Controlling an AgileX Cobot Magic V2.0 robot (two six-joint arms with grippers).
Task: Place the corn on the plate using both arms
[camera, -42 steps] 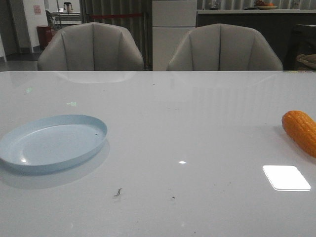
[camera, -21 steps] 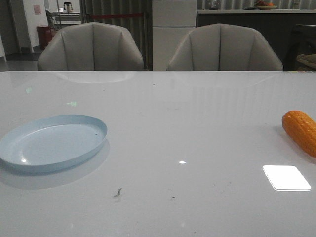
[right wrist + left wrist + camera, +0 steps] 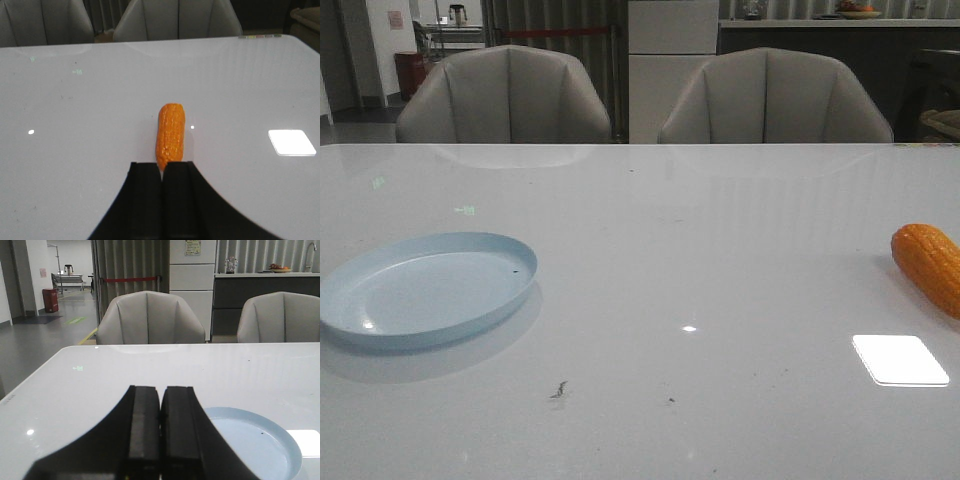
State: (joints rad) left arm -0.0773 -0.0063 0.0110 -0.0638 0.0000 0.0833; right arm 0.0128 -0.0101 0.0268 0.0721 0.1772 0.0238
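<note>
The orange-yellow corn [image 3: 929,264] lies on the white table at the far right edge of the front view, partly cut off. In the right wrist view the corn [image 3: 170,132] lies straight ahead of my right gripper [image 3: 162,170], whose jaws are shut and empty, its tapered end just beyond the fingertips. The pale-blue plate [image 3: 380,320] sits empty at the left of the table. In the left wrist view my left gripper [image 3: 160,392] is shut and empty, with the plate [image 3: 280,440] just beyond it and to one side. Neither arm shows in the front view.
Two grey chairs [image 3: 505,95] [image 3: 775,95] stand behind the table's far edge. A bright light reflection [image 3: 900,360] lies on the table near the corn. Small dark specks [image 3: 558,390] mark the table's front middle.
</note>
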